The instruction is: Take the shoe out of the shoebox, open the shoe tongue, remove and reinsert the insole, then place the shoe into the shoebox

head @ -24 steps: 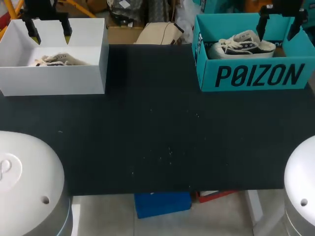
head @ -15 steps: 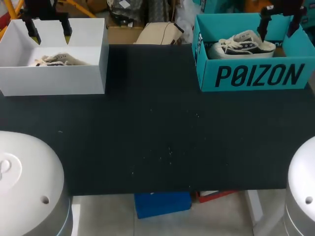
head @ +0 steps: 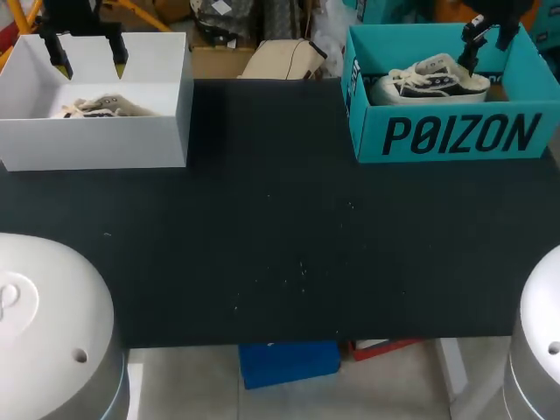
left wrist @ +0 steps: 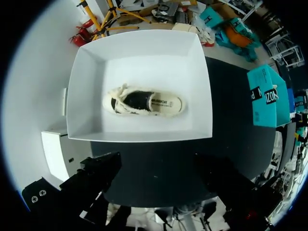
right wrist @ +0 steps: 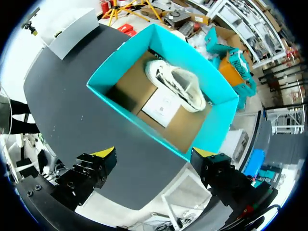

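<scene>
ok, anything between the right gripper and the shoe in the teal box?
Nothing visible. The right gripper hangs open above the teal box, which has no lid. The shoe lies uncovered inside, with only a white card beside it.

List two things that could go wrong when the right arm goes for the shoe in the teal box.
The dark-and-white laced sneaker lies close against a wall of the teal cardboard shoebox, so the open right tool might strike the rim. Its white laces could snag during the lift.

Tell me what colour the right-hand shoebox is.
Teal shoebox, black lettering on its front; head view shows it best.
</scene>
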You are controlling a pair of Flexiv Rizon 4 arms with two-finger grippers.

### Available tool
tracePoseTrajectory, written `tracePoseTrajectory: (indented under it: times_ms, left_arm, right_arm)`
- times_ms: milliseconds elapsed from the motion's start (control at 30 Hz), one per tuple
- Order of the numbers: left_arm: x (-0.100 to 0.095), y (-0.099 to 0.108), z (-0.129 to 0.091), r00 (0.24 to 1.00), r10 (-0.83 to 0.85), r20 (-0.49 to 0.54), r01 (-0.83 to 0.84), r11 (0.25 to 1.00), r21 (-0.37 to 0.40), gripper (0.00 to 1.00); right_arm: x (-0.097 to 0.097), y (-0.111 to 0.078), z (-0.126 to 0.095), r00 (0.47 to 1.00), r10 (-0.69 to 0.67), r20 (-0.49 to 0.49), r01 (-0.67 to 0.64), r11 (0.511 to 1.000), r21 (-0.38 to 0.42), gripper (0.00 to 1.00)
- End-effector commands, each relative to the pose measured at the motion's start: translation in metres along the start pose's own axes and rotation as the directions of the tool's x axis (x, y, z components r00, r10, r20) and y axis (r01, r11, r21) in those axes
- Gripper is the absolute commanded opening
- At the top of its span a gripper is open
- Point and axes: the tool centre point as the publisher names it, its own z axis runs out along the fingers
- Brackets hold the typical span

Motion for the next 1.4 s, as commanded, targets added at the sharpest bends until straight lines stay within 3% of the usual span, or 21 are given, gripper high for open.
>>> tracePoseTrajectory:
  times_ms: [33, 133, 233, 400, 567, 667, 1067, 1233, 1400]
  left_arm:
    - [0.0, 0.0, 0.0, 1.0, 0.0, 0.001, 0.0, 1.0, -0.001, 1.0]
    - [0.0, 0.0, 0.0, 1.0, 0.0, 0.001, 0.0, 1.0, -0.001, 1.0]
    - [0.0, 0.0, 0.0, 1.0, 0.0, 0.001, 0.0, 1.0, -0.001, 1.0]
    - [0.0, 0.0, 0.0, 1.0, 0.0, 0.001, 0.0, 1.0, -0.001, 1.0]
    - [0.0, 0.0, 0.0, 1.0, 0.0, 0.001, 0.0, 1.0, -0.001, 1.0]
    - [0.0, 0.0, 0.0, 1.0, 0.0, 0.001, 0.0, 1.0, -0.001, 1.0]
    - [0.0, 0.0, 0.0, 1.0, 0.0, 0.001, 0.0, 1.0, -0.001, 1.0]
    - [0.0, 0.0, 0.0, 1.0, 0.0, 0.001, 0.0, 1.0, -0.001, 1.0]
    - [0.0, 0.0, 0.0, 1.0, 0.0, 0.001, 0.0, 1.0, -0.001, 1.0]
  right_arm:
    - [0.004, -0.007, -0.001, 0.741, -0.645, 0.186, 0.668, 0.737, -0.102, 1.0]
    - [0.004, -0.007, -0.001, 0.741, -0.645, 0.186, 0.668, 0.737, -0.102, 1.0]
    - [0.0, 0.0, 0.011, 0.702, -0.695, 0.155, 0.709, 0.703, -0.057, 1.0]
    - [-0.006, 0.02, 0.02, 0.625, -0.78, 0.041, 0.78, 0.623, -0.058, 1.0]
    - [-0.016, 0.043, 0.022, 0.569, -0.823, -0.007, 0.82, 0.568, -0.067, 1.0]
    - [-0.027, 0.059, 0.026, 0.531, -0.848, 0.003, 0.847, 0.531, -0.023, 1.0]
    - [-0.027, 0.059, 0.026, 0.531, -0.848, 0.003, 0.847, 0.531, -0.023, 1.0]
    - [-0.025, 0.064, 0.046, 0.642, -0.766, -0.034, 0.765, 0.643, -0.038, 1.0]
    - [-0.029, 0.079, 0.057, 0.658, -0.753, -0.027, 0.752, 0.658, -0.038, 1.0]
